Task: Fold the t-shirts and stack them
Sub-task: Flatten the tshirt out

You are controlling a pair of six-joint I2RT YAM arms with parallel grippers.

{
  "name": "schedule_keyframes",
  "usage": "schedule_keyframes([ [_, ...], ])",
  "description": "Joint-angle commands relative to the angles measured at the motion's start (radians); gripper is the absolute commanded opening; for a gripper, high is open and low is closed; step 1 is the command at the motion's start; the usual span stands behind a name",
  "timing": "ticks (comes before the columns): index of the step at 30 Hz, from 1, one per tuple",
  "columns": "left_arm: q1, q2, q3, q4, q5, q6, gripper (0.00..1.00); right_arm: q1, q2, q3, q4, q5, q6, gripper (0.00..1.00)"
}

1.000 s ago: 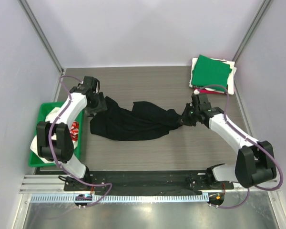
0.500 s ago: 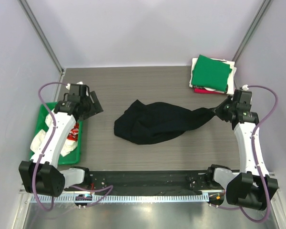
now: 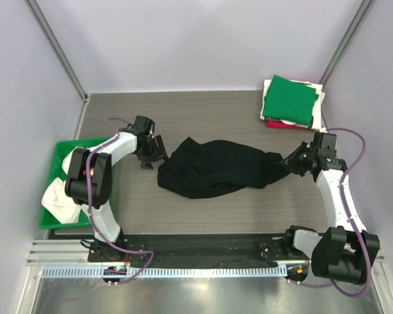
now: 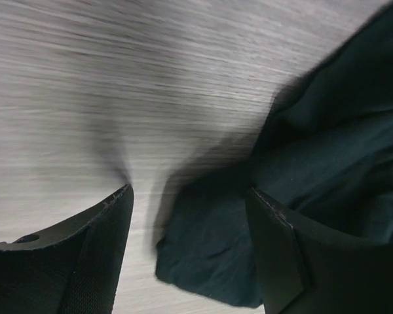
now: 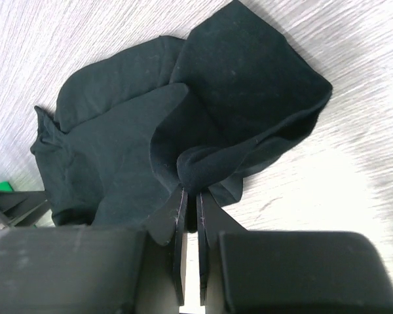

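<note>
A large black t-shirt [image 3: 216,169] lies crumpled in the middle of the table. My right gripper [image 3: 289,163] is shut on a bunched fold at the shirt's right end; the wrist view shows the cloth [image 5: 183,118] pinched between the tips [image 5: 191,191]. My left gripper [image 3: 152,152] is open just off the shirt's left edge. In its wrist view a corner of the black cloth [image 4: 209,261] lies below the gap between the jaws [image 4: 190,190], untouched. Folded t-shirts are stacked at the back right: green [image 3: 289,99] on top, white [image 3: 319,108] and red [image 3: 274,123] edges beneath.
A green plastic tray [image 3: 60,152] sits at the table's left edge with white cloth [image 3: 56,196] in it. The stack lies close to the right wall. Both arm bases stand on the black rail along the near edge.
The right gripper dragged the black shirt to the right, then eased back left a little. The left gripper moved right and down to the shirt's left edge.
</note>
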Motion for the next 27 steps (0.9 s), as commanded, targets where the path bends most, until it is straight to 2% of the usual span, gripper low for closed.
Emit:
schedule_keyframes([
  [1,-0.028,0.008,0.005,0.084,0.06,-0.047,0.7,0.001,0.02,-0.012,0.059,-0.038,-0.019,0.01],
  [4,-0.051,0.019,-0.029,0.127,0.082,-0.074,0.68,0.003,0.037,-0.019,0.076,-0.04,-0.024,0.01],
  [6,-0.06,0.024,-0.059,0.155,0.105,-0.103,0.63,0.003,0.046,-0.03,0.082,-0.042,-0.024,0.01],
  [9,-0.075,0.032,-0.081,0.221,0.135,-0.142,0.42,0.003,0.052,-0.047,0.102,-0.049,-0.013,0.01],
  [10,-0.077,0.032,-0.073,0.229,0.134,-0.145,0.19,0.003,0.053,-0.05,0.113,-0.054,-0.011,0.01],
  [12,-0.075,0.015,-0.057,0.221,0.122,-0.15,0.01,0.001,0.055,-0.038,0.111,-0.064,-0.001,0.01],
  [16,-0.077,-0.147,0.047,0.099,0.059,-0.131,0.0,0.001,0.035,0.043,0.081,-0.11,0.042,0.01],
  [23,-0.077,-0.445,0.277,-0.138,-0.102,-0.085,0.0,0.003,0.001,0.344,-0.01,-0.147,0.108,0.01],
  [27,-0.077,-0.562,0.413,-0.259,-0.167,-0.047,0.0,0.001,-0.048,0.484,-0.045,-0.167,0.121,0.01],
])
